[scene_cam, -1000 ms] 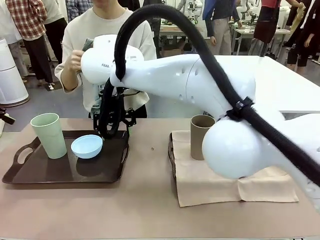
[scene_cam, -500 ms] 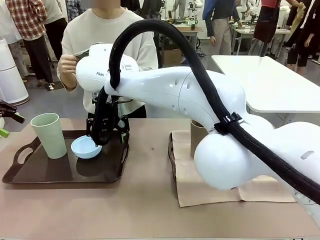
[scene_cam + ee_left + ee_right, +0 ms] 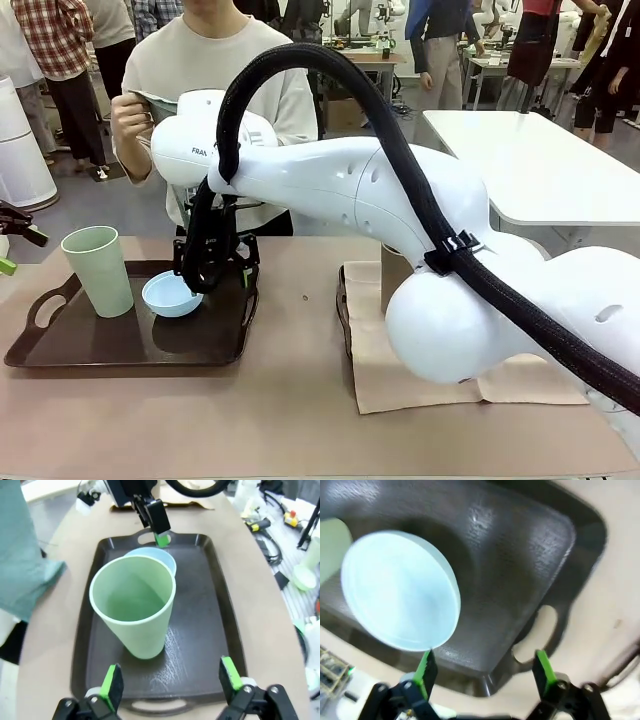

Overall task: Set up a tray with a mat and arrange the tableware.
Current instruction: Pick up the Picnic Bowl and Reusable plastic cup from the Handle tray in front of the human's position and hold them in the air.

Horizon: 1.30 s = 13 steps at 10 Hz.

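Plainly both jaws gape, the right just beside the light blue bowl (image 3: 162, 297).

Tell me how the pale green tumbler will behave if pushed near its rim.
The pale green tumbler is tall and narrows to a small base, so a high push would likely tip it. It looks empty, thus probably light. On the smooth dark tray, a low push may slide it.
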Each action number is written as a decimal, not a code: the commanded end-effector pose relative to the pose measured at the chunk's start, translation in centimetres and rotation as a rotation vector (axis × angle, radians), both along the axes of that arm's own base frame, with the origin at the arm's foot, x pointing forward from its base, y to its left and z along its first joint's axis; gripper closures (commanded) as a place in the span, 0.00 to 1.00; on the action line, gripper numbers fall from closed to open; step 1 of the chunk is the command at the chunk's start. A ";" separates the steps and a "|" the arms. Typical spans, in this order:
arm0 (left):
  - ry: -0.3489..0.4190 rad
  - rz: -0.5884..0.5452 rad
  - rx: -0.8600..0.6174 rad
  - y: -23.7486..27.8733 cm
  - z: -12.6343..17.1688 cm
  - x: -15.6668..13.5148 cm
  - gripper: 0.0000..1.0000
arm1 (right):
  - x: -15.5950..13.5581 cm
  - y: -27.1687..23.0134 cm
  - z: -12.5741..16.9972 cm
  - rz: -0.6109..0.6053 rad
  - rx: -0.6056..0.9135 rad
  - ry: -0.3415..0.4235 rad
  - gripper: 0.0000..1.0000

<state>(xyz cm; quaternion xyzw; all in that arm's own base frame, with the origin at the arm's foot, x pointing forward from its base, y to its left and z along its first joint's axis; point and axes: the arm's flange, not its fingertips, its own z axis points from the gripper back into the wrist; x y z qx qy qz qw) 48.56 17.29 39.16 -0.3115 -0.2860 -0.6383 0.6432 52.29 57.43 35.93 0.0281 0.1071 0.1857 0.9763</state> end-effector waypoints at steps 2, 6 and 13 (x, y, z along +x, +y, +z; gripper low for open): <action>-0.017 0.009 0.000 0.0 -0.1 0.2 0.00 | -4.2 1.3 1.1 -0.012 0.003 -0.164 0.01; -0.017 0.009 0.000 0.0 -0.1 0.2 0.00 | -9.6 0.7 4.1 -0.078 0.011 -0.361 0.01; -0.017 0.009 0.000 0.0 -0.1 0.2 0.00 | -5.1 5.9 5.6 -0.041 0.016 -0.327 0.01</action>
